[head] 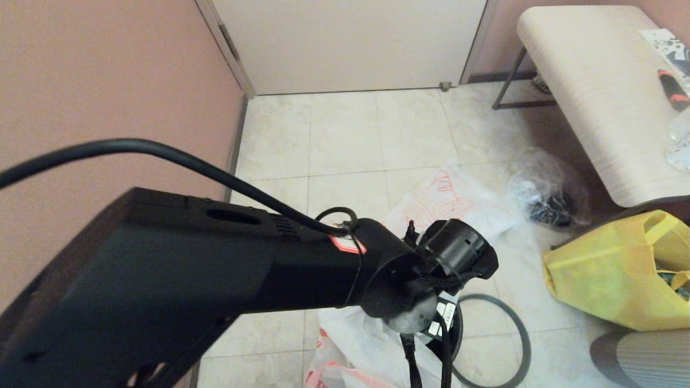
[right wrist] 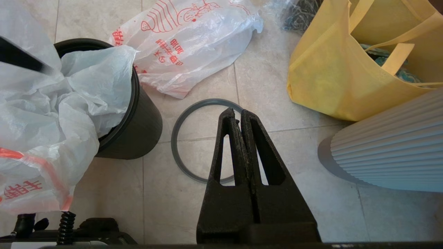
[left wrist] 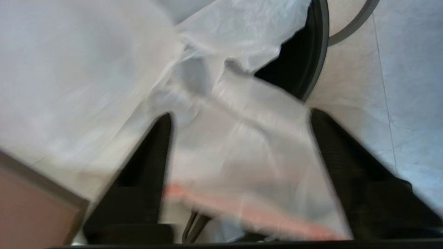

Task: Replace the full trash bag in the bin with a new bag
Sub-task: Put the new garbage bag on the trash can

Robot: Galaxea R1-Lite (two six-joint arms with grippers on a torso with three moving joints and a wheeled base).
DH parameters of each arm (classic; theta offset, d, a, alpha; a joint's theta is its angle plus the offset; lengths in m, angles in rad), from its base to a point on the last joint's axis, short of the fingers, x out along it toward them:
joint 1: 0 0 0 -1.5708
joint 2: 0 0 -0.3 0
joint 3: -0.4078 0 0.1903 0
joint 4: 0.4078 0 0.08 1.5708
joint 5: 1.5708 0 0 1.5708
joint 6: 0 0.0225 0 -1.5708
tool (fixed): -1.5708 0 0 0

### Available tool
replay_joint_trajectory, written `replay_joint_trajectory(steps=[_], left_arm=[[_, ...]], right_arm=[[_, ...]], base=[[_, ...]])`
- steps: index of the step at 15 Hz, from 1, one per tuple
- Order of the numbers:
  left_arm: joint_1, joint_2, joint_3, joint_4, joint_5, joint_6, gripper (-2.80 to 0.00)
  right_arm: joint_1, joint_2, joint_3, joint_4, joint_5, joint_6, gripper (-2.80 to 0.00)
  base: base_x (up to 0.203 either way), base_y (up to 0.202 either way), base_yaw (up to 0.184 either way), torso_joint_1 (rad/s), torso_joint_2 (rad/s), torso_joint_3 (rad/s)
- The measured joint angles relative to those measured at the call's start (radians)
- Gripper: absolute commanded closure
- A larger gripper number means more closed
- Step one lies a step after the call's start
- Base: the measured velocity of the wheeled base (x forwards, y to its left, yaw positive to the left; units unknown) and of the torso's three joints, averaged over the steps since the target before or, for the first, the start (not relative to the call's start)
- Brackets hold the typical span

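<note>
Pink walls (head: 108,70), a pale door (head: 350,43), beige floor tiles (head: 345,134), a bench (head: 598,81).

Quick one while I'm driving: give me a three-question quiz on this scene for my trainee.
1. True or false: the grey rim hoop is fitted on the bin.
2. The shut, empty right gripper hangs over: A. the bin B. the rim hoop C. the yellow tote.
3. Fill in: the white bag draped over the bin's edge lies between the open fingers of the ____ gripper.

Key: 1. False, it lies on the floor beside the bin. 2. B. 3. left.
</note>
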Motion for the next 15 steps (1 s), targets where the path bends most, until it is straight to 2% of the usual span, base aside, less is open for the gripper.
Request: replay_joint_trajectory(steps=[3, 4, 7, 12, 15], left_arm=[[-0.009, -0.102, 0.083, 0.011, 0.097, -0.002, 0.0], [0.006, -0.12, 0.094, 0.01, 0.106, -0.002, 0.0], [0.039, -0.145, 0.108, 0.002, 0.121, -0.008, 0.0], [0.165, -0.153, 0.13, -0.086, 0.131, 0.002, 0.0], [0.193, -0.147, 0.161, -0.181, 0.129, 0.058, 0.0]], right_arm=[[0.0, 0.0, 0.0, 0.0, 0.0, 0.0, 0.0], [0.0, 0.0, 0.0, 0.0, 0.0, 0.0, 0.0], [0.0, 0.0, 0.0, 0.0, 0.0, 0.0, 0.0], [0.0, 0.0, 0.0, 0.0, 0.0, 0.0, 0.0], [0.0, 0.0, 0.0, 0.0, 0.0, 0.0, 0.0]], base=[[0.0, 0.0, 0.0, 0.0, 0.0, 0.0], [0.0, 0.0, 0.0, 0.0, 0.0, 0.0], [0.0, 0.0, 0.0, 0.0, 0.0, 0.0], [0.0, 0.0, 0.0, 0.0, 0.0, 0.0], [0.0, 0.0, 0.0, 0.0, 0.0, 0.0]])
